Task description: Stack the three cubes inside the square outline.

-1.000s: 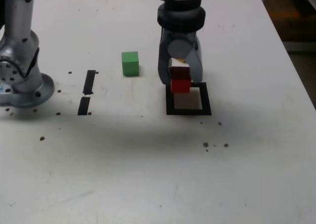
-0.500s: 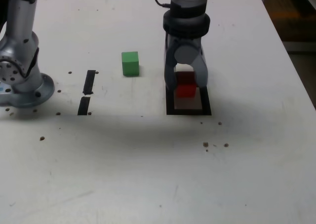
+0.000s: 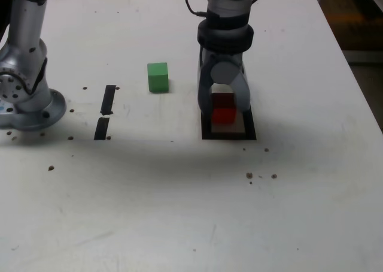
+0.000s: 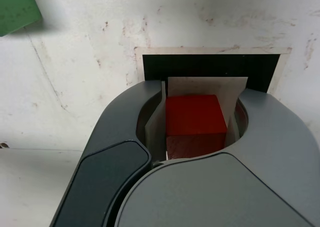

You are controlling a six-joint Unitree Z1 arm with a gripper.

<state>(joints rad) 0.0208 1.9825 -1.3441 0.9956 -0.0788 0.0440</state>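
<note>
The red cube (image 3: 224, 115) sits low inside the square outline (image 3: 228, 135), close to its far side. My gripper (image 3: 224, 110) points down over it, opening around the red cube, with a finger on each side. Whether the cube rests on the table I cannot tell. In the wrist view the red cube (image 4: 194, 114) shows between the grey fingers (image 4: 125, 122), with the outline's black tape (image 4: 210, 66) just beyond it. The green cube (image 3: 158, 76) stands free on the table, toward the exterior view's left of the gripper, and shows in a corner of the wrist view (image 4: 15, 7).
The arm's grey base (image 3: 24, 98) stands at the exterior view's left. Two short black tape strips (image 3: 108, 99) (image 3: 102, 128) lie between the base and the green cube. Dark specks dot the white table (image 3: 179, 212). The table's edge (image 3: 359, 86) runs along the right.
The gripper has come down with the red cube, from above the outline's far edge to low inside the outline. The green cube has not moved.
</note>
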